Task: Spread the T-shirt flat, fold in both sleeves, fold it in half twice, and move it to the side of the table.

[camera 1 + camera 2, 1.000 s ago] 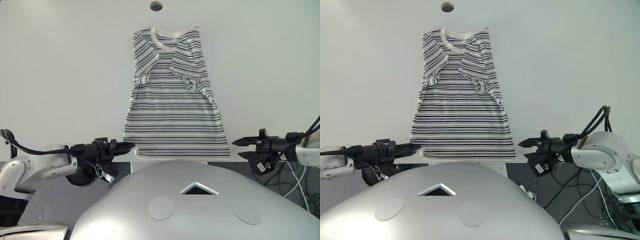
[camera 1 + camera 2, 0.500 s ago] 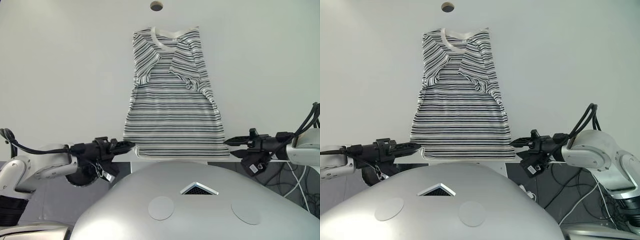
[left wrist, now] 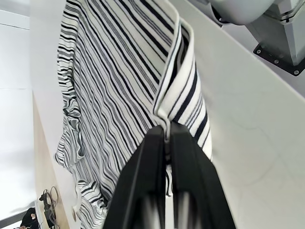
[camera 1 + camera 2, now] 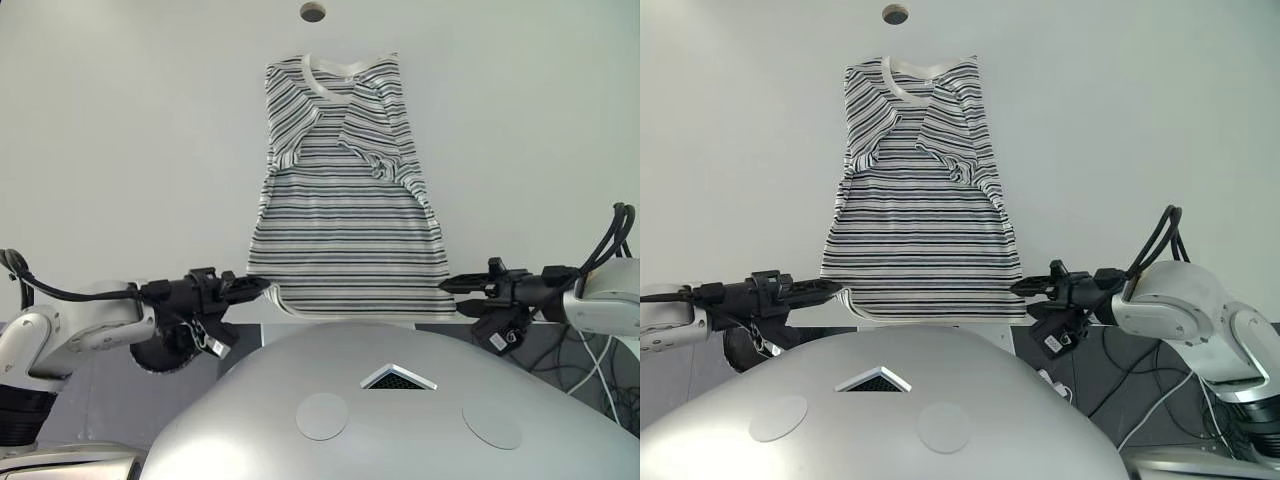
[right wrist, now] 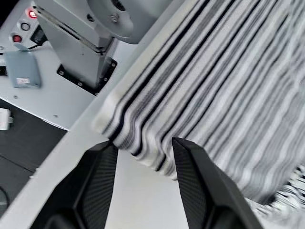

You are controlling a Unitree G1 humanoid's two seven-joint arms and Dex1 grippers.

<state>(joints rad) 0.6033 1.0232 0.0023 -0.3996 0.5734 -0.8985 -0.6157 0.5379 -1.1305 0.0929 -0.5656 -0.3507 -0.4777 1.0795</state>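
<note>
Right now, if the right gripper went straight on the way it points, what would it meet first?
The T-shirt: its near hem corner lies just ahead of the open right gripper, roughly in line with its opening, so cloth comes first. Whether it already touches is unclear.

Plain white matte counter (image 4: 120, 150), evenly lit, no hard shadows. Small round grey grommet (image 4: 313, 12) at its far edge. Below the near edge: dark floor (image 4: 1110, 375), loose black and white cables (image 4: 598, 372), grey bolted metal base (image 5: 71, 36) with red lit button (image 5: 32, 14).
</note>
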